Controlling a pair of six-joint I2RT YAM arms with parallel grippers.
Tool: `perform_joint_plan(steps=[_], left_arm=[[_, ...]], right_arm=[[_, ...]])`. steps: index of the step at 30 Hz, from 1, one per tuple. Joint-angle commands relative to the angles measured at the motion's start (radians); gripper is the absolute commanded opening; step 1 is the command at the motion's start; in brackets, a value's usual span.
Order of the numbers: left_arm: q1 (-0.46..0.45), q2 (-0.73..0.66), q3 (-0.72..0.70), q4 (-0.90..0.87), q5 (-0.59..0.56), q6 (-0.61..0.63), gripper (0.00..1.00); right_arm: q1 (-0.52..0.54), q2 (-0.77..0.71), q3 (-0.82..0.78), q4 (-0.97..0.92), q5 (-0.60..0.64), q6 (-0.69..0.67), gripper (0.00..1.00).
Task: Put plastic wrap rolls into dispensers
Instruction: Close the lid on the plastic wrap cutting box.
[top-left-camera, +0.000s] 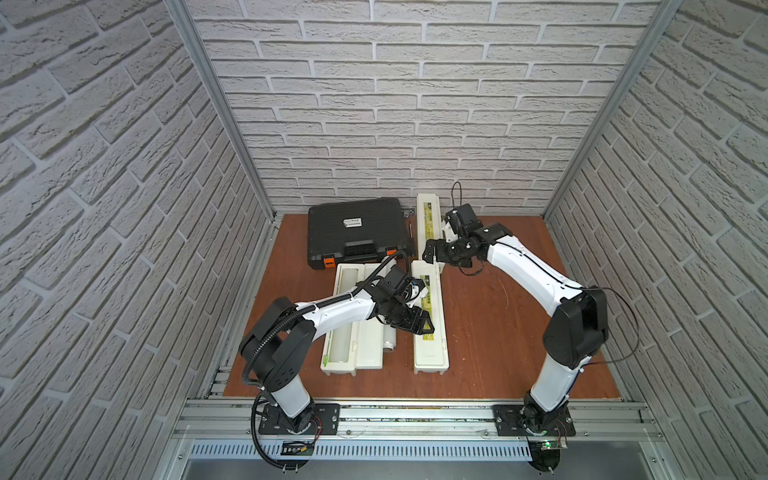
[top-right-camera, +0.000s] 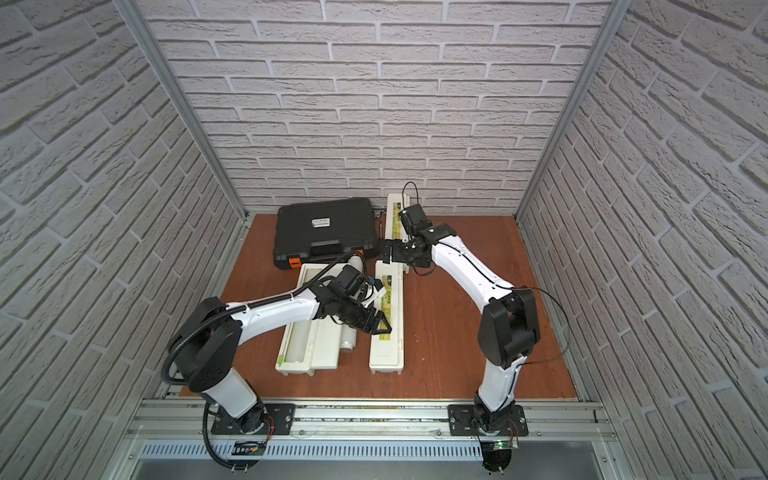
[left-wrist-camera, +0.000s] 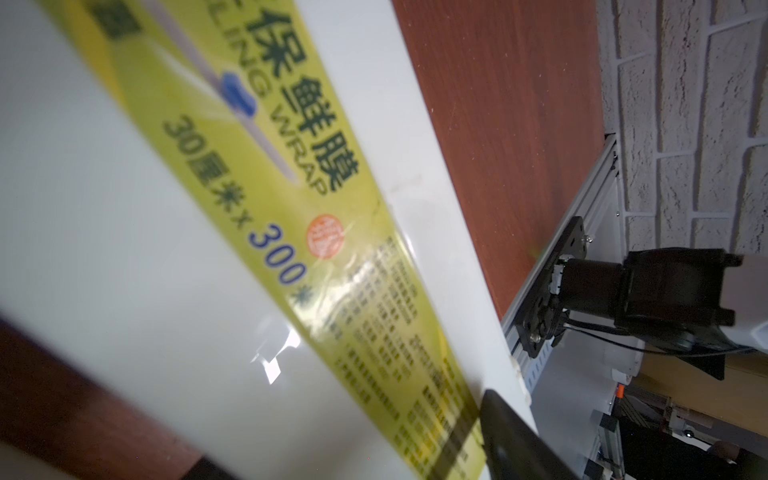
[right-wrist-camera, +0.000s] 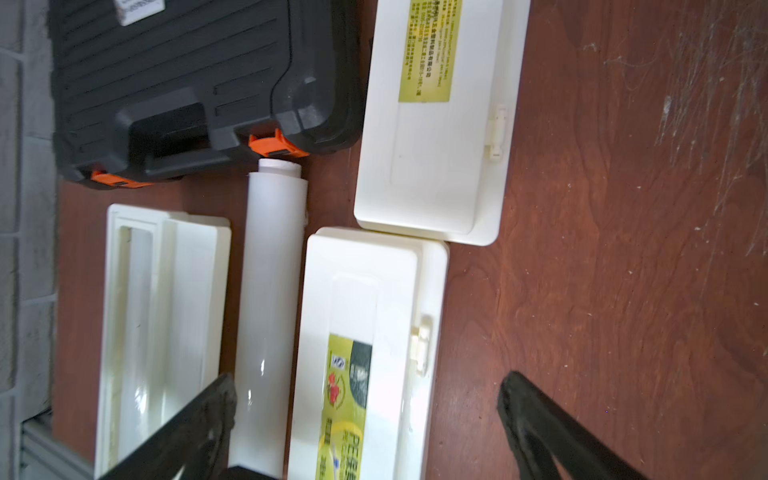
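The right tool (right-wrist-camera: 368, 380) hangs empty with its jaws spread wide, straddling the end of a closed dispenser (right-wrist-camera: 361, 299) directly beneath it. The left tool (top-left-camera: 422, 325) is close over the same lid further along; its jaws are parted. The step looks to be opening this box, so the side latch (right-wrist-camera: 420, 347), near one of the right tool's fingers, should be freed first and the lid lifted from that edge while the other tool steadies the box. The loose roll (right-wrist-camera: 270, 299) lies just beside, by the opposite finger, and could be nudged. Beyond it an open dispenser (right-wrist-camera: 199, 291) already holds a roll (right-wrist-camera: 137, 311). Ahead, a second closed dispenser (right-wrist-camera: 436, 166) meets this one's end, beside the black case (right-wrist-camera: 187, 75) on the bench (right-wrist-camera: 623, 249).
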Motion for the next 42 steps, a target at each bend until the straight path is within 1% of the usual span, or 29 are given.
perform_joint_plan(steps=[1,2,4,5,8,10,13,16,20,23,26,28,31,34,36,37,39,42], left_arm=[[-0.017,0.128,-0.08,-0.115,-0.223,0.012,0.76],[-0.021,0.132,-0.081,-0.113,-0.222,0.006,0.76],[-0.026,0.14,-0.083,-0.111,-0.222,-0.002,0.76],[-0.029,0.144,-0.084,-0.11,-0.224,-0.008,0.76],[-0.033,0.149,-0.087,-0.111,-0.229,-0.025,0.76],[-0.034,0.148,-0.094,-0.101,-0.23,-0.038,0.76],[-0.042,0.153,-0.091,-0.102,-0.234,-0.052,0.76],[-0.059,0.169,-0.069,-0.117,-0.244,-0.059,0.76],[-0.087,0.199,-0.049,-0.121,-0.25,-0.077,0.76],[-0.104,0.213,-0.05,-0.112,-0.25,-0.1,0.76],[-0.111,0.215,-0.071,-0.088,-0.245,-0.133,0.76],[-0.113,0.212,-0.082,-0.067,-0.241,-0.156,0.76],[-0.115,0.203,-0.093,-0.043,-0.234,-0.185,0.76],[-0.123,0.187,-0.103,-0.029,-0.214,-0.198,0.76],[-0.138,0.179,-0.112,-0.026,-0.206,-0.205,0.76],[-0.145,0.175,-0.118,-0.023,-0.191,-0.207,0.76],[-0.159,0.165,-0.118,-0.025,-0.183,-0.206,0.76],[-0.159,0.145,-0.097,-0.025,-0.193,-0.195,0.78]], right_arm=[[0.006,-0.084,-0.146,0.011,-0.175,-0.103,0.96],[0.005,-0.129,-0.224,0.013,-0.21,-0.124,0.95],[0.004,-0.229,-0.365,0.023,-0.229,-0.131,0.93],[0.003,-0.286,-0.445,0.048,-0.269,-0.133,0.92],[0.004,-0.417,-0.642,0.141,-0.401,-0.085,0.88],[0.017,-0.466,-0.734,0.187,-0.461,-0.055,0.87],[0.055,-0.507,-0.833,0.24,-0.509,-0.022,0.87],[0.091,-0.523,-0.907,0.291,-0.521,0.005,0.88],[0.13,-0.488,-1.01,0.402,-0.569,0.053,0.83],[0.167,-0.452,-1.064,0.414,-0.566,0.068,0.73],[0.169,-0.448,-1.115,0.368,-0.534,0.069,0.62],[0.167,-0.463,-1.131,0.331,-0.498,0.064,0.57],[0.147,-0.477,-1.128,0.301,-0.455,0.054,0.56],[0.108,-0.499,-1.091,0.278,-0.432,0.039,0.55],[0.066,-0.527,-1.053,0.249,-0.409,0.025,0.57],[0.034,-0.547,-1.029,0.233,-0.405,0.014,0.59],[-0.025,-0.587,-0.978,0.22,-0.396,0.004,0.67],[-0.087,-0.616,-0.906,0.271,-0.393,0.001,0.81]])
